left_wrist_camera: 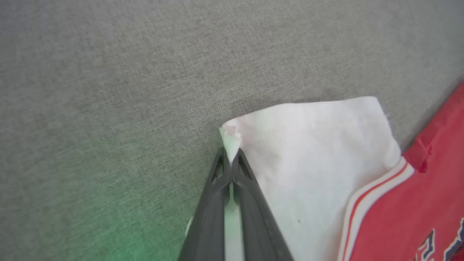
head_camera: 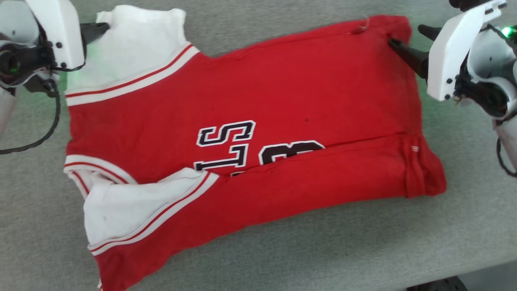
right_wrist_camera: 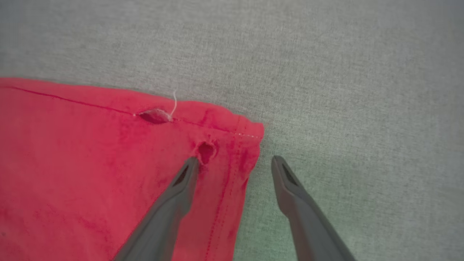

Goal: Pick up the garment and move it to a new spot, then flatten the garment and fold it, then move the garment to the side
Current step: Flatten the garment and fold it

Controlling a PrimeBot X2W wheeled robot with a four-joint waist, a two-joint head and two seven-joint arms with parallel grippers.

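The garment (head_camera: 242, 133), a red jersey with white sleeves, striped trim and black lettering, lies spread on the grey table, its near long edge folded over the front. At the far left my left gripper (head_camera: 106, 27) is shut on the corner of the white sleeve (left_wrist_camera: 311, 145); in the left wrist view the pinched tip (left_wrist_camera: 230, 136) pokes out past the closed fingers (left_wrist_camera: 217, 203). At the far right my right gripper (head_camera: 406, 35) stands open over the hem corner (right_wrist_camera: 250, 137), one finger (right_wrist_camera: 181, 188) on the red cloth by a small hole, the other (right_wrist_camera: 290, 188) on the table beside the hem.
The grey fabric table (head_camera: 404, 242) surrounds the jersey with free room in front and at both sides. Its front edge (head_camera: 464, 273) runs across the lower right corner. A torn seam with a loose thread (right_wrist_camera: 159, 115) lies near the hem.
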